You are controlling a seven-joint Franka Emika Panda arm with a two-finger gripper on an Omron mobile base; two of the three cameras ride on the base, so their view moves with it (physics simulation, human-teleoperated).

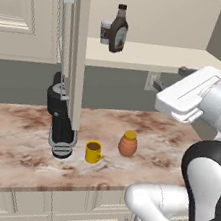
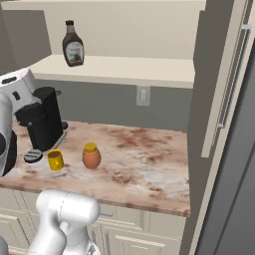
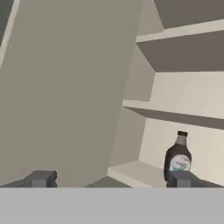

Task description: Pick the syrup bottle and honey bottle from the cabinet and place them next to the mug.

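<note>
Counter (image 1: 17, 138): marbled, below the open cabinet (image 1: 156, 56).
Syrup bottle (image 1: 119, 29): upright on the cabinet shelf, not yet picked.
Honey bottle (image 1: 128, 143): on the counter just beside the mug (image 1: 93, 152); this half looks done.
End effector (image 3: 109, 178): fingers spread wide, empty, facing the shelf with the syrup bottle ahead.
</note>
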